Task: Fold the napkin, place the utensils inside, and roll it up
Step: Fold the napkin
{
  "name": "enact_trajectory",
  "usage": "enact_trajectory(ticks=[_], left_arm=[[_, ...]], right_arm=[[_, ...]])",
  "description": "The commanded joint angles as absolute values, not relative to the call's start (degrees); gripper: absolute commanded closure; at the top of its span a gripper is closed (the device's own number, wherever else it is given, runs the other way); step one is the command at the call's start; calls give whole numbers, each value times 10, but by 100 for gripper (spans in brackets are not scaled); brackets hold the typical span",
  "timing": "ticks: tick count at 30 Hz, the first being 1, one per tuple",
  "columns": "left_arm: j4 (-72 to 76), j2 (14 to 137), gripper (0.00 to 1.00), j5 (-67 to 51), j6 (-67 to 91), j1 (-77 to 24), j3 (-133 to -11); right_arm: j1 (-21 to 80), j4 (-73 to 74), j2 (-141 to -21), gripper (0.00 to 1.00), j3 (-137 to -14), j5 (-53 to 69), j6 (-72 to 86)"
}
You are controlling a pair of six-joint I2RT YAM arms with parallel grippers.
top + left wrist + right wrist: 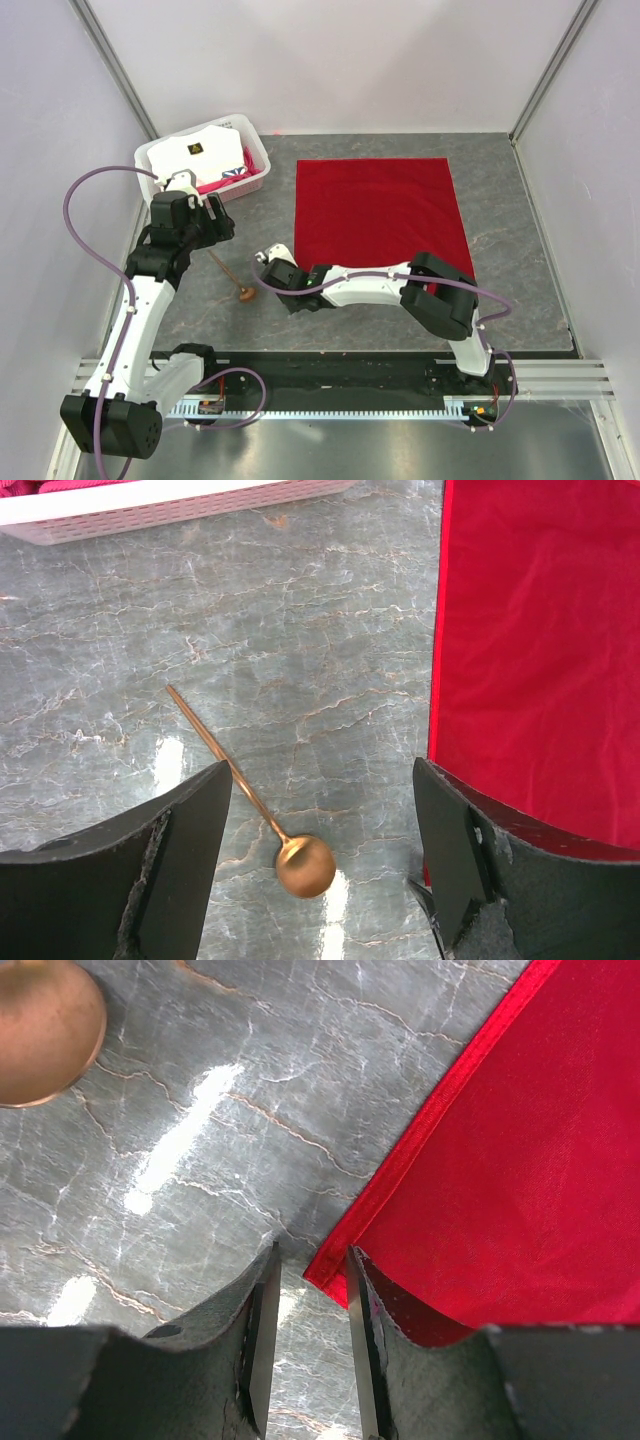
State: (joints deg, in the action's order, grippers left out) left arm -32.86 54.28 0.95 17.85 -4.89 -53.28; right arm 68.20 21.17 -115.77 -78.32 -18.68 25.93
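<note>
I find the left arm raised over the left side of the desk (pixel 265 200), its end effector (pixel 322 770) spread wide and holding nothing. The right arm folds low across to the left, its end effector (pixel 310 1255) parted only narrowly and gripping nothing. The top view shows the napkin (pixel 380 215) flat and unfolded mid-desk with the spoon (pixel 304 866) just left of it. Only the right wrist view shows the napkin's near-left hemmed corner in the gap between the fingers (pixel 262 1310), and the left wrist view adds the basket (pixel 180 510) wall beyond. Bare desk separates the spoon from the napkin's left edge.
</note>
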Motion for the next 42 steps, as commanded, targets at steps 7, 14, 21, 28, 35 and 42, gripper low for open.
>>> enact_trajectory(ticks=[7,14,21,28,35,42], left_arm=[[-307,545,30,2,157,-47,-534],[-308,545,36,2,156,-47,-534],[-308,542,38,-10,156,-47,-534],[-308,537,40,-8,156,-47,-534],[-308,535,40,-3,156,-47,-534],[-308,537,40,-2,156,-47,-534]], right_arm=[[663,242,-1173,62,-744,-158,292],[658,240,-1176,76,-720,-139,304],[659,214,-1170,91,-708,-84,307],[692,184,-1157,100,-731,-23,309],[697,170,-1101,100,-736,-30,321],[649,178,-1048,100,-722,-73,288]])
